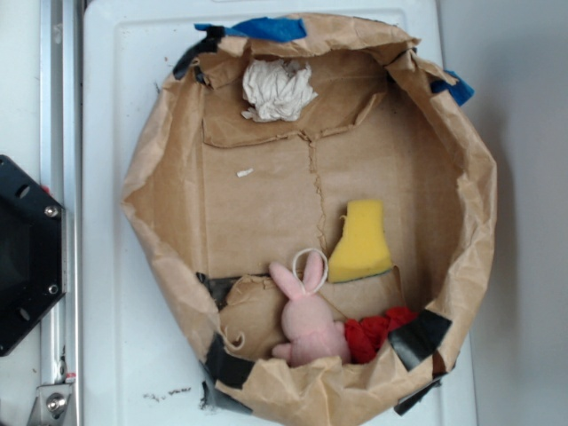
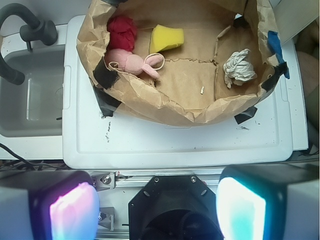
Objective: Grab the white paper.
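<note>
Overhead and wrist views of a brown kraft-paper and cardboard enclosure (image 1: pixel 160 177) resting on a white plastic lid (image 2: pixel 175 145). The crumpled off-white ball of tissue-like paper (image 1: pixel 278 90) lies on the floor of the enclosure, close against one wall, apart from the other contents: a yellow wedge-shaped sponge (image 1: pixel 360 241), a pink plush bunny (image 1: pixel 308 319) and a red knitted cloth (image 1: pixel 377 330) grouped at the opposite side. A tiny white scrap (image 1: pixel 244 172) lies between. The gripper (image 2: pixel 160 205) appears only in the wrist view, its two pads (image 2: pixel 240 207) spread wide and empty, well back from the enclosure; its height is hard to judge. Approach, descent and closure all remain.
</note>
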### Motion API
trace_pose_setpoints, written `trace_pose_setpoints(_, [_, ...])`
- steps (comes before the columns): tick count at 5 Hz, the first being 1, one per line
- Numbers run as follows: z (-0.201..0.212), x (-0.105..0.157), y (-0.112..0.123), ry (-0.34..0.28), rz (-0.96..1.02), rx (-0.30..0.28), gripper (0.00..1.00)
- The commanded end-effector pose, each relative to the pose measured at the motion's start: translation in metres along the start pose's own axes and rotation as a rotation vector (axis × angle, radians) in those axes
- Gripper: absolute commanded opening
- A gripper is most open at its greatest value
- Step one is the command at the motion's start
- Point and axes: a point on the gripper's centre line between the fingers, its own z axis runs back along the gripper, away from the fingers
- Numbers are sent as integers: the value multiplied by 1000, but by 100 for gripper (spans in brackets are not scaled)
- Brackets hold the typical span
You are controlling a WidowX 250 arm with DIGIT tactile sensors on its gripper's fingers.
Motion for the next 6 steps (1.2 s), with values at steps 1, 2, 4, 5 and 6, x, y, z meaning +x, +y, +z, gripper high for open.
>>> trace_pose_setpoints(1, [0,0,0,0,0,0,100])
trace_pose_setpoints(2, [-6,49,-8,-43,129,-7,100])
trace_pose_setpoints(4, [-56,121,9,-45,525,75,100])
trace_pose_setpoints(5, [-91,161,48,58,768,152,100])
trace_pose_setpoints(6, [-91,161,48,58,768,152,100])
